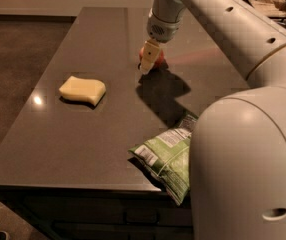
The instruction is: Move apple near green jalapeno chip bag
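Observation:
The apple [158,58] is small and red-orange and sits on the dark table [83,139] at its far middle. My gripper [147,60] hangs from the white arm and is right at the apple, covering its middle. The green jalapeno chip bag [165,156] lies crinkled at the table's near edge, white label up, well in front of the apple. The arm's big white body hides the bag's right part.
A pale yellow sponge [82,90] lies on the left half of the table. The arm's white body [248,169] fills the lower right of the view. The table's near edge runs just below the bag. Dark floor lies to the left.

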Motion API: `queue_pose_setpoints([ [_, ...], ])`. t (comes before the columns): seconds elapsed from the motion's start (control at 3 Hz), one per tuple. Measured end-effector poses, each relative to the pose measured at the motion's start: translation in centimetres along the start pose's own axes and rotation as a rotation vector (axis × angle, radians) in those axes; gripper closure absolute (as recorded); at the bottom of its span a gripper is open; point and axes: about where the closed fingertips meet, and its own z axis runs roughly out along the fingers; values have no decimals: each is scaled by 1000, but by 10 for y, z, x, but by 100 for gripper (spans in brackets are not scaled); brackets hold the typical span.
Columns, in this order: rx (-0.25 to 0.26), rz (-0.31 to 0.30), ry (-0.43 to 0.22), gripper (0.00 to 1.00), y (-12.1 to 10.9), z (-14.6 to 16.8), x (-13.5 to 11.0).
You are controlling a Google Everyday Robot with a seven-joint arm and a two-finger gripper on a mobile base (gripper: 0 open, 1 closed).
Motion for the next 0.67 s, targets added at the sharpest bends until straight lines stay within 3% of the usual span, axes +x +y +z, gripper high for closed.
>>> queue_pose_setpoints([
  [0.33, 5, -1, 9, 43, -7, 3, 0],
  [0.67, 11, -39, 0, 64, 1, -8, 0],
])
